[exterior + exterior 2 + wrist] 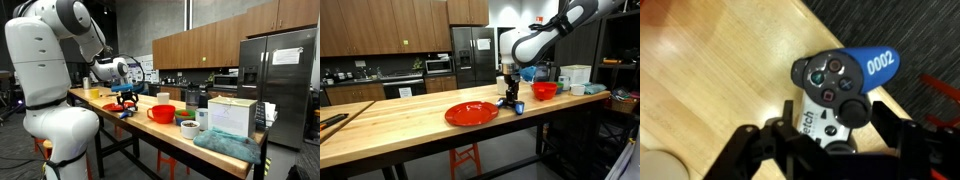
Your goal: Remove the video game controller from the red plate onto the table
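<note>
Placement stage, apparently: letting go of the video game controller (835, 95) over the bench's edge, just beside the red plate (472, 113), clear of its rim. Straddling its lower half with the tool (830, 142); opening to release it, no longer clamped.

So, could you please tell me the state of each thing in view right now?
red plate: empty, flat on the table.
video game controller: off the plate, buttons-up between the tool's fingers, jutting out past the table's edge.
tool: straddling the controller; opening to release it.
red bowl: upright on the table.
</note>
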Tool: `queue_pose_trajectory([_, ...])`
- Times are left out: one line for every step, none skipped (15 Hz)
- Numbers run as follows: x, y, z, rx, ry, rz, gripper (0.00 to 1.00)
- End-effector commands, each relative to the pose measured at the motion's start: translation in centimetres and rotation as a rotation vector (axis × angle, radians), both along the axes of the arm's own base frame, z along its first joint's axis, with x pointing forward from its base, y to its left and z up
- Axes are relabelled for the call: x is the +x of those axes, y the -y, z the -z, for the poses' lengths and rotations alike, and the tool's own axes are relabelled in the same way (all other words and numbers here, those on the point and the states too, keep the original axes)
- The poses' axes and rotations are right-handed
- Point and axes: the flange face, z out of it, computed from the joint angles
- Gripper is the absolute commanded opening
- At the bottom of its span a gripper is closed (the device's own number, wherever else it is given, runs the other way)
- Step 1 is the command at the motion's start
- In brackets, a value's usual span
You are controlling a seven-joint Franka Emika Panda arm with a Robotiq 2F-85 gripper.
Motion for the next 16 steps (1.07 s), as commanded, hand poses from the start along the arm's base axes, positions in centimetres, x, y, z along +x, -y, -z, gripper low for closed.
queue_pose_trajectory([-0.2, 1.9, -1.3, 0.058, 0.054, 0.009, 1.0])
queue_pose_trajectory([0.0, 2.4, -1.7, 0.074, 0.073, 0.008, 1.0])
queue_pose_trajectory([0.2, 2.8, -2.0, 0.094, 0.091, 0.003, 1.0])
queue_pose_trajectory([0.4, 3.4, -2.5, 0.116, 0.113, -0.004, 1.0])
queue_pose_trajectory([0.6, 3.9, -2.8, 0.135, 0.13, -0.01, 1.0])
queue_pose_trajectory([0.7, 4.6, -3.2, 0.157, 0.149, -0.017, 1.0])
queue_pose_trajectory([0.8, 5.2, -3.5, 0.179, 0.163, -0.022, 1.0])
queue_pose_trajectory([0.8, 5.8, -3.8, 0.198, 0.174, -0.026, 1.0])
queue_pose_trajectory([0.8, 6.6, -4.1, 0.223, 0.18, -0.031, 1.0])
queue_pose_trajectory([0.8, 7.2, -4.3, 0.245, 0.185, -0.034, 1.0])
queue_pose_trajectory([0.7, 7.9, -4.5, 0.265, 0.187, -0.041, 1.0])
queue_pose_trajectory([0.6, 8.5, -4.7, 0.281, 0.189, -0.044, 1.0])
queue_pose_trajectory([1.6, 7.2, -4.0, 0.249, 0.167, -0.026, 1.0])
queue_pose_trajectory([1.6, 7.8, -4.2, 0.26, 0.17, -0.029, 1.0])
queue_pose_trajectory([1.5, 8.1, -4.4, 0.265, 0.173, -0.03, 1.0])
queue_pose_trajectory([1.4, 8.3, -4.4, 0.267, 0.175, -0.029, 1.0])
